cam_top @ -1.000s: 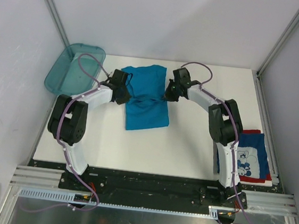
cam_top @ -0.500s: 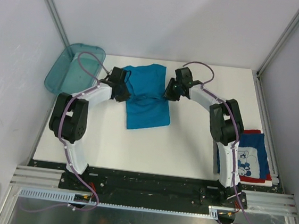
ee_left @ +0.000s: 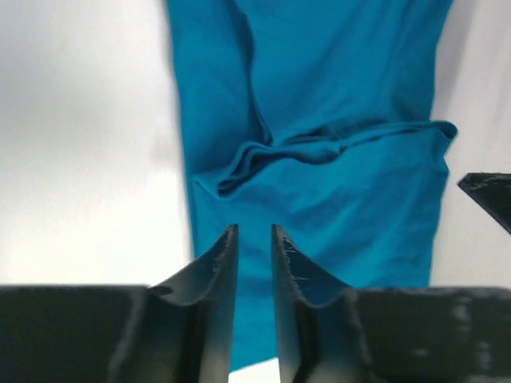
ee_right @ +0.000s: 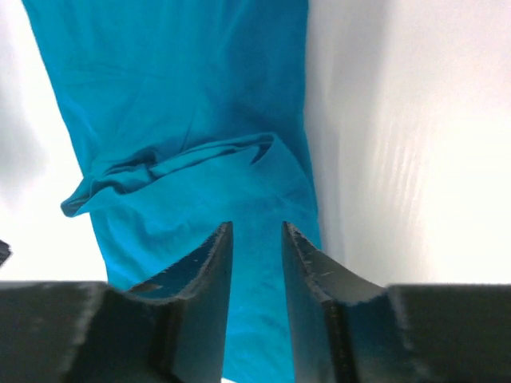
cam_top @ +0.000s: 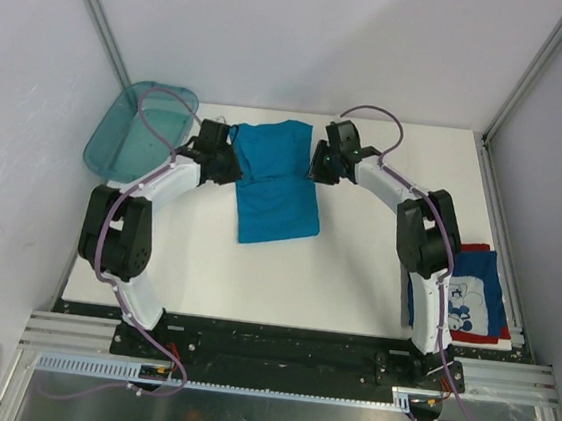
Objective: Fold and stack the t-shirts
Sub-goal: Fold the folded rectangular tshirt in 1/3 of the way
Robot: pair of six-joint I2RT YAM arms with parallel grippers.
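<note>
The teal-blue t-shirt (cam_top: 276,182) lies on the white table as a narrow lengthwise strip, with a bunched crease across its middle. It also shows in the left wrist view (ee_left: 335,191) and the right wrist view (ee_right: 176,96). My left gripper (cam_top: 228,162) hovers at the shirt's left edge, jaws a little apart and empty (ee_left: 254,230). My right gripper (cam_top: 318,164) hovers at the shirt's right edge, jaws a little apart and empty (ee_right: 257,227). The folded dark blue t-shirt (cam_top: 468,296) with white print and red edge lies at the right front, behind the right arm.
A translucent teal bin (cam_top: 137,130) stands at the table's back left corner, close to the left arm's cable. White walls with metal frame posts close in the table on three sides. The right arm's base stands beside the dark blue shirt.
Both grippers have risen a little at the shirt's edges. The cloth that was gathered between them now lies flatter, with only a crease left.
</note>
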